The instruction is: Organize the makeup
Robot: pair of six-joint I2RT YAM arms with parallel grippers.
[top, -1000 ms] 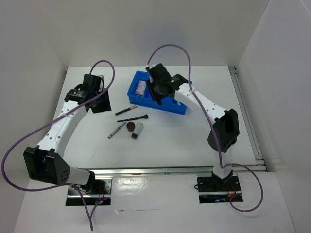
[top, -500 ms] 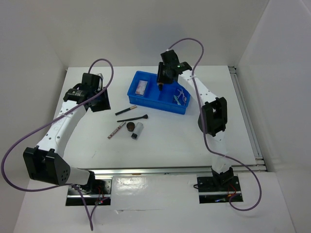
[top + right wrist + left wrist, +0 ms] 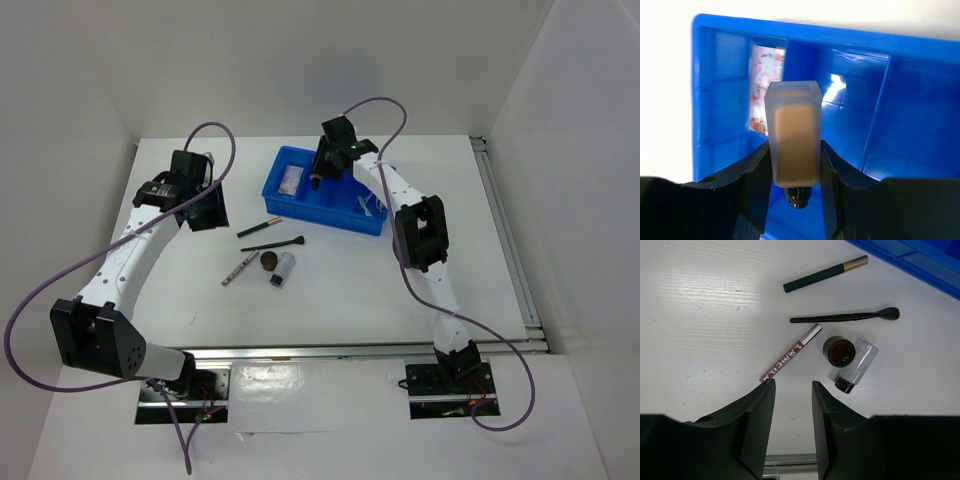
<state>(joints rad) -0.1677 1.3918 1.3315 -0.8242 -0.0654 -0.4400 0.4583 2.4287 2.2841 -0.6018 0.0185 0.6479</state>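
White counter (image 3: 330,300) between plain white walls carries a blue plastic compartment tray (image 3: 335,224) at the far middle. The right pincer (image 3: 794,160) hangs over the tray's left part, clamped on a beige square-sided tube (image 3: 792,135) whose black tip points down; which compartment lies beneath it is unclear. A pinkish patterned packet (image 3: 765,85) lies in the tray's left compartment, and pale lilac-green tools (image 3: 368,203) lie in its right one. The left pincer (image 3: 793,385) hovers left of the tray, fingers moderately apart with nothing between them. On the counter near the tray lie a black pencil with a gold end (image 3: 825,273), a black brush wand (image 3: 845,317), a slim silver tube with red lettering (image 3: 790,353), and a brown round pot (image 3: 839,350) touching a grey cylinder with a black cap (image 3: 856,365).
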